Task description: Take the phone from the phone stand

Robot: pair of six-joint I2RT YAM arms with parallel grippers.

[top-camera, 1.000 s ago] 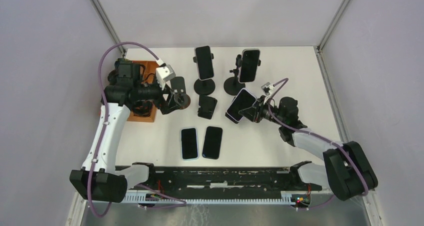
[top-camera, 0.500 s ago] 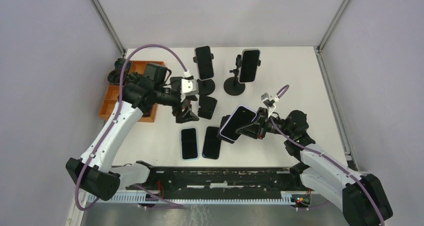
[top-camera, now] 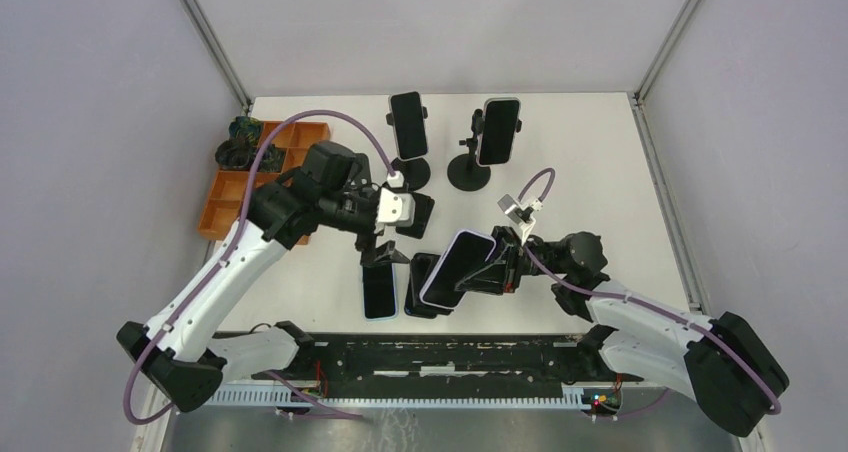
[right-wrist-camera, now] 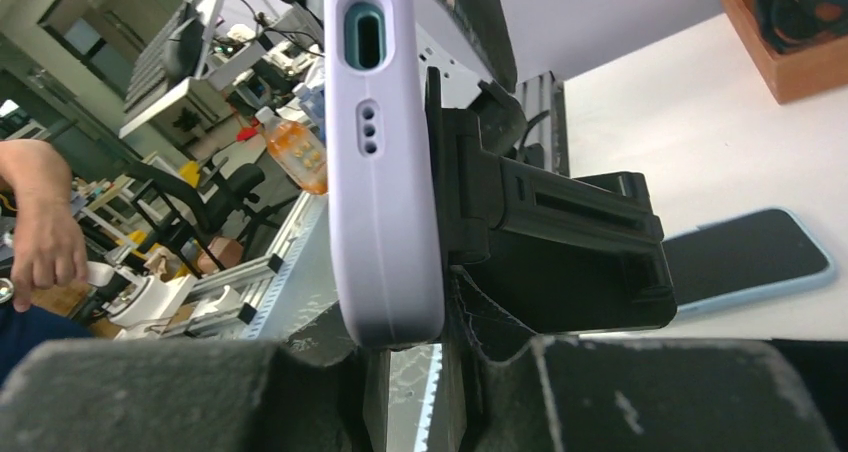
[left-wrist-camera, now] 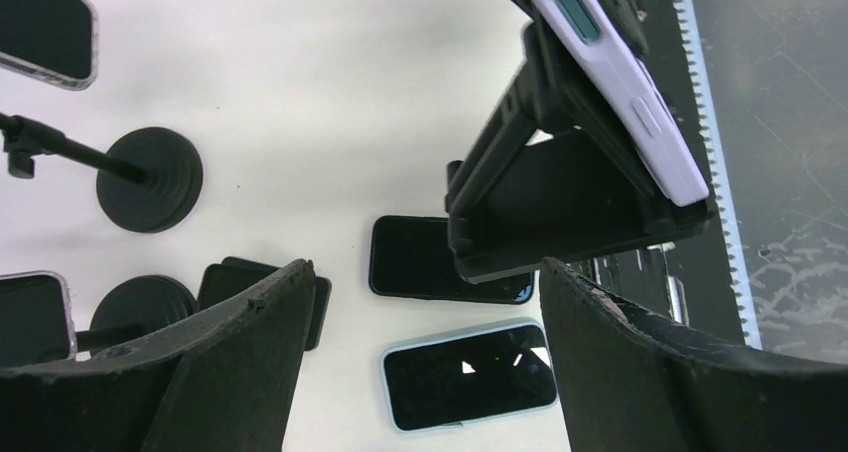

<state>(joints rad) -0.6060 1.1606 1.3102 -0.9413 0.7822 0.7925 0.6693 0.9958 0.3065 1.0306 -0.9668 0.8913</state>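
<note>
phone in its stand, held up over the near edge

phone point(top-camera: 455, 267), in a lilac case, sits clipped in the phone stand point(top-camera: 488, 275), and both hang in the air above the middle of the table's point(top-camera: 600, 172) near edge. the right gripper point(top-camera: 507, 262) is clamped on the phone itself. the left gripper point(top-camera: 385, 254) hovers just beside it with its jaws wide apart and nothing between them.

the main risk, as i judge it, is the pull. if the left jaws close on the stand off-centre or only on its edge, the clip may hold and the case slip. if the phone twists in the right grip, stand and phone could both drop onto the flat phones point(top-camera: 378, 287) lying right below. a reach that is too low could also knock those phones.

the top view shows how the two arms stand to each other and that the stand is off the table. the left wrist view shows the open fingers point(left-wrist-camera: 200, 372) framing the clip from below. the right wrist view shows the phone's edge flush against the clip, but not clearly where the jaws bite.
</note>
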